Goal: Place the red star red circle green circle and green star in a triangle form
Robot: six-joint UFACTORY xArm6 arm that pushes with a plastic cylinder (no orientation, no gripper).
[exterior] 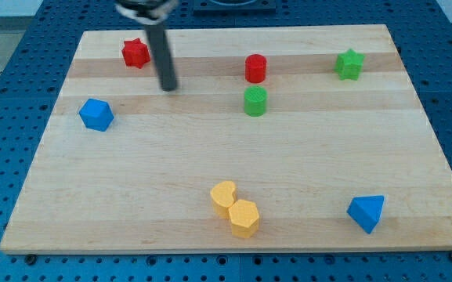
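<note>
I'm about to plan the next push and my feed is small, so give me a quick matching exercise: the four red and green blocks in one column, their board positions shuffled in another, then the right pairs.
Things:
1. red star-shaped block
2. red cylinder block
3. green cylinder block
4. green star-shaped block

Places:
A. directly below the red cylinder, close to it
B. farthest toward the view's right, near the top
C. top left, just left of my tip
D. top centre, above a green block

Pairs: 1-C, 2-D, 3-A, 4-B

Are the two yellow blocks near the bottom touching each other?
Yes, the yellow heart-shaped block and the yellow hexagon block sit pressed together with no board showing between them.
</note>
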